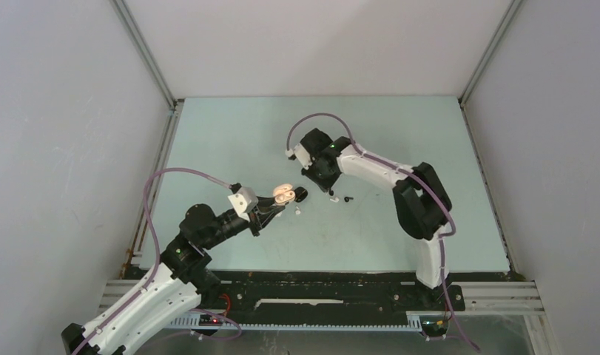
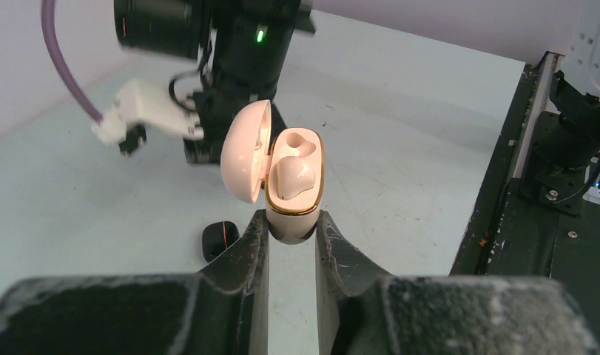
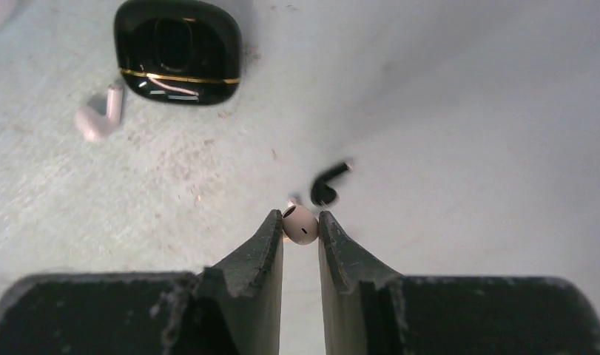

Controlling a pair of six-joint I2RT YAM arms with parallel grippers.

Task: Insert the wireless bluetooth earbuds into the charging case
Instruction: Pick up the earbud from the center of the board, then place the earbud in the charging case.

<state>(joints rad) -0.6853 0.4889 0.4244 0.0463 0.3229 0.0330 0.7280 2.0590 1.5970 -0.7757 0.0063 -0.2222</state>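
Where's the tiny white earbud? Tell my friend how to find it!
Find the shiny black case with the gold line on the pale table. The white earbud lies just beside it, apart from it. It is the one by the black case: the black earbud and the beige earbud sit nearer the right gripper.

Pale green table (image 1: 245,133), white enclosure walls (image 1: 60,111), metal rails (image 1: 496,296)

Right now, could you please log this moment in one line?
left fingers: holding open case | right fingers: pinching beige earbud | black earbud: beside
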